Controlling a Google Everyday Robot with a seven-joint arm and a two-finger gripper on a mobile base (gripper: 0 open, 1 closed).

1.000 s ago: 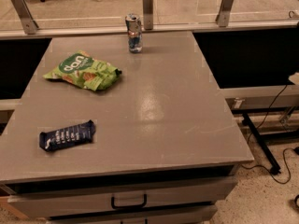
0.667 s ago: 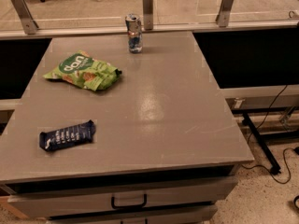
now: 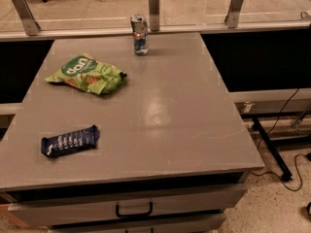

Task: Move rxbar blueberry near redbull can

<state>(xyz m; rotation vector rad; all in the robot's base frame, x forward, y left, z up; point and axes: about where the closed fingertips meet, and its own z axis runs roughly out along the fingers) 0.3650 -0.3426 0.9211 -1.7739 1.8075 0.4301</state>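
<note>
Table (image 3: 184, 130): grey top filling most of the view, with three things on it, all well apart.
Drawer (image 3: 133, 200): under the near edge and closed, its dark handle centred. What is in it cannot be seen.
Chip bag (image 3: 87, 74): green and crinkly, lying flat at far left. It looks sealed, and its contents are hidden.
Rxbar blueberry (image 3: 69, 141): dark navy wrapper lying flat at near left, close to the near edge. Its long side runs roughly left to right with a slight tilt.
Redbull can (image 3: 139, 34): upright at the far edge, a little left of centre, with the chip bag between it and the bar. Whether the top is open cannot be told.
Gripper: nowhere in the camera view, so how wide it stands and whether it holds anything cannot be told.
Step in hand: judged the start, since the bar is untouched and far from the can.
Next move: probably a reach down to the near-left bar and a grasp across its narrow width. The carry then goes far and right, past the bag, without knocking the can.
</note>
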